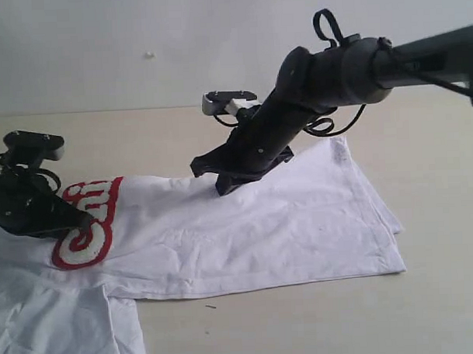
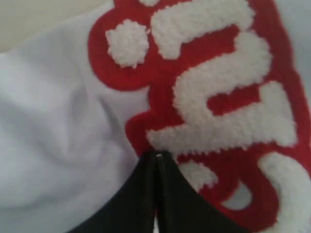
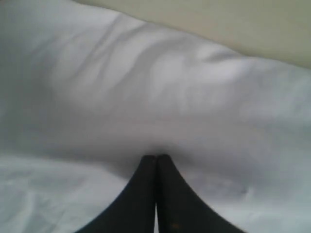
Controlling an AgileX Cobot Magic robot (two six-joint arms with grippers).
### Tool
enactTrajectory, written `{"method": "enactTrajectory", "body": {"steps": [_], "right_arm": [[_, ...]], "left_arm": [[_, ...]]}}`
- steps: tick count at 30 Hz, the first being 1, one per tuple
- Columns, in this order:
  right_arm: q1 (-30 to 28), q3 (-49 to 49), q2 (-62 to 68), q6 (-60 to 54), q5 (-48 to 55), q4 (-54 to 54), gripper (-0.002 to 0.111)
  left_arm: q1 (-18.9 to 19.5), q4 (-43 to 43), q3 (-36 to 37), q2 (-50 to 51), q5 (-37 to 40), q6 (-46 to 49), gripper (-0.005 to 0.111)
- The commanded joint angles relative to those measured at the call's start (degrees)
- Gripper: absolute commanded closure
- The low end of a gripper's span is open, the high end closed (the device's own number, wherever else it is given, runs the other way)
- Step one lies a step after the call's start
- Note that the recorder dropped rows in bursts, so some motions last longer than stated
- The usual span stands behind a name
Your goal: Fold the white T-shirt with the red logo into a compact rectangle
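- Two claws, both clamped shut with tips down on cloth — whether either pinches a fold, I cannot tell.
- Left gripper touches the red logo; the patch runs 7 to 1 o'clock.
- The white T-shirt lies flat on the table, long axis 9 to 3 o'clock.
- Right gripper is on the 12 o'clock edge — the nearer arm for the 3 o'clock end.

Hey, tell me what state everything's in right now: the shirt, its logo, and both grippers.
white T-shirt, lying on the table, partly folded over, wrinkled, not yet a compact rectangle.
red logo, face up, letters showing.
left gripper, shut, tips at the logo's edge.
right gripper, shut, tips against plain white fabric; a pinch cannot be told.
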Motion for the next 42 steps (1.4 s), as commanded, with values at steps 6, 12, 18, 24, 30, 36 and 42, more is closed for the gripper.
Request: {"method": "enactTrajectory", "body": {"steps": [6, 12, 18, 24, 30, 36, 42], "right_arm": [[-3.54, -5.56, 5.81, 18.85, -3.54, -28.89, 0.108], [-7.65, -9.32, 11.48, 20.89, 1.58, -32.13, 0.108], [-12.08, -9.50, 10.81, 20.57, 2.48, -33.15, 0.108], [-13.64, -9.58, 10.61, 18.61, 3.27, -33.26, 0.108], [-14.94, -9.58, 7.42, 19.23, 2.62, -36.84, 0.108], [-16.61, -9.58, 6.60, 19.86, 2.27, -36.02, 0.108], [-15.97, -9.58, 5.87, 14.51, 1.57, -30.01, 0.108]], "left_arm": [[5.62, -0.86, -7.00, 9.81, -1.75, -0.35, 0.107], [8.20, -1.12, -7.11, 10.18, -3.21, -0.35, 0.107], [11.55, -1.12, -7.11, 10.18, -3.52, -0.35, 0.107], [13.47, -2.62, -7.11, 9.18, -4.00, 0.65, 0.107], [13.47, -2.62, -7.11, 6.11, -5.98, 1.01, 0.107], [11.38, -3.20, -7.11, 4.77, -8.72, 4.87, 0.107], [5.05, -7.01, -7.11, 5.41, -17.42, 11.89, 0.107]]}}
